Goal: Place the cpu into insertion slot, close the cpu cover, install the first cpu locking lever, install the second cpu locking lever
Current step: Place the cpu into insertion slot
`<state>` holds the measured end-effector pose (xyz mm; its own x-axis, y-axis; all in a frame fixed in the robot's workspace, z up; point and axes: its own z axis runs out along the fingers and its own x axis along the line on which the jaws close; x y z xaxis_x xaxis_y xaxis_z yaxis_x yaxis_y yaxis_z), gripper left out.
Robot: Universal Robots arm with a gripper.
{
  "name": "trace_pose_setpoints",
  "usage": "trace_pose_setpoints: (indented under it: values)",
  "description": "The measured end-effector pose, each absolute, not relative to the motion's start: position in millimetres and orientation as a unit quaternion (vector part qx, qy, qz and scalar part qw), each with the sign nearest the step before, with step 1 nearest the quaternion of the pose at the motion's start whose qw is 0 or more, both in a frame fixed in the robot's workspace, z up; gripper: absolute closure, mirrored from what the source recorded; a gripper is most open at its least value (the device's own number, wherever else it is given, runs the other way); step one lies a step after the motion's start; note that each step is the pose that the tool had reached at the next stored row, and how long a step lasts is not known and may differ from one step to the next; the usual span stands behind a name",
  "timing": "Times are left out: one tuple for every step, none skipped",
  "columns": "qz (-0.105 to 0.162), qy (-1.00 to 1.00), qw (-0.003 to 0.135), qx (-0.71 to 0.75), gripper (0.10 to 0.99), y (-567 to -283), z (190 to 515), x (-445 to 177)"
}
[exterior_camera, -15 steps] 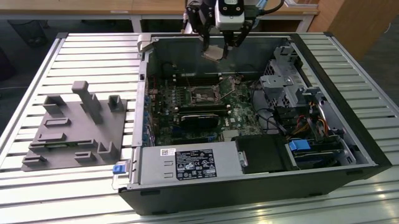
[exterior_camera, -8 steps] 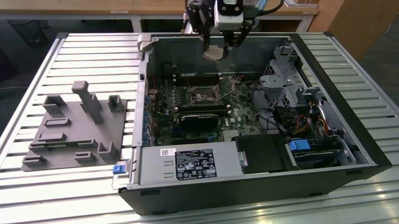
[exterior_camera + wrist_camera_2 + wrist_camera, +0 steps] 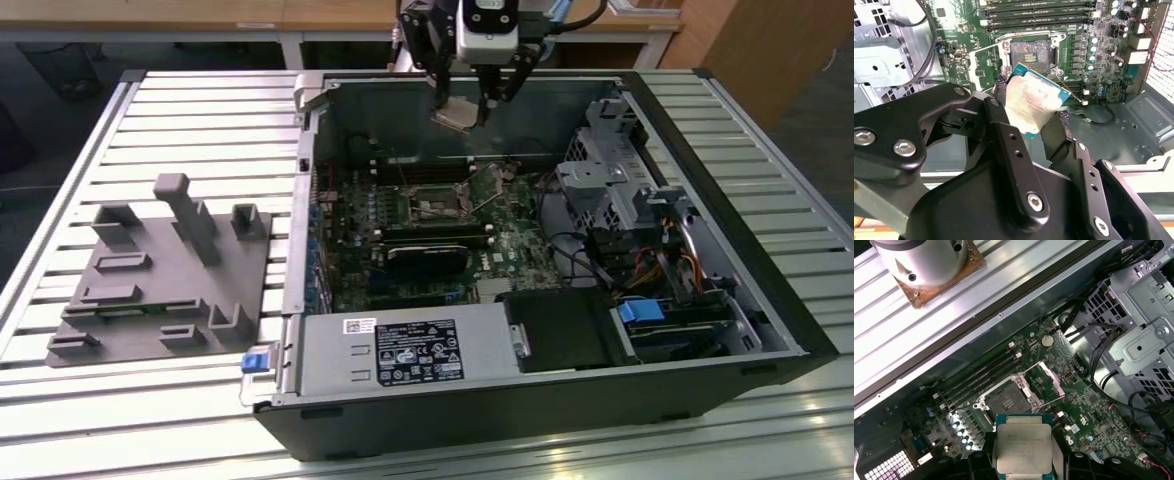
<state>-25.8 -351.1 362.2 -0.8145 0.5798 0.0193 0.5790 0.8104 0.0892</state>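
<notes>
The slatted counter (image 3: pixel 187 110) carries the open computer case (image 3: pixel 561 415), and I hang over its far wall, high above the green motherboard (image 3: pixel 360 215) on the case floor. On that board the insertion slot (image 3: pixel 1006 399) lies bare, its dark pin field showing, and the cpu cover (image 3: pixel 1054 381) is swung up and away beside it, so I judge the way down to be free. My gripper (image 3: pixel 465 105) is closed narrowly on the cpu (image 3: pixel 1031 102), a finger on each of two opposite edges, with the metal top plain to see in both wrist views. The chip is well apart from the slot and, in the exterior view, hangs at a tilt. To place it well, I think the chip should be levelled flat to the board and squared to the slot's frame while it is high, with its edges parallel to the frame. It should then come straight down without sliding sideways, since the pins look easy to bend. I would keep clear of the raised cover on the way and let the chip settle under its own weight, not press it.
</notes>
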Motion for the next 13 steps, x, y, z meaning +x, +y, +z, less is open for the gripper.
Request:
trace_pose_setpoints:
  values:
    - [0.045, 0.951, 0.004, 0.306, 0.557, -351.1, 362.1, -25.9]
    - [0.045, 0.95, 0.005, 0.307, 0.557, -351.1, 362.2, -25.8]
    - [0.045, 0.95, 0.005, 0.309, 0.557, -351.1, 362.2, -25.8]
    - [0.045, 0.95, 0.005, 0.31, 0.557, -351.0, 362.1, -25.8]
    - [0.045, 0.949, 0.005, 0.312, 0.557, -351.1, 362.2, -25.8]
    - [0.045, 0.949, 0.005, 0.313, 0.557, -351.1, 362.1, -25.8]
    - [0.045, 0.948, 0.005, 0.315, 0.557, -351.0, 362.1, -25.8]
    - [0.045, 0.948, 0.005, 0.316, 0.557, -351.1, 362.1, -25.8]
    - [0.045, 0.947, 0.005, 0.318, 0.557, -351.1, 362.1, -25.8]
    - [0.045, 0.947, 0.005, 0.319, 0.557, -351.1, 362.1, -25.9]
    - [0.045, 0.946, 0.005, 0.321, 0.557, -351.1, 362.1, -25.8]
    - [0.045, 0.946, 0.005, 0.322, 0.557, -351.1, 362.1, -25.8]
    - [0.045, 0.945, 0.005, 0.324, 0.557, -351.0, 362.1, -25.8]
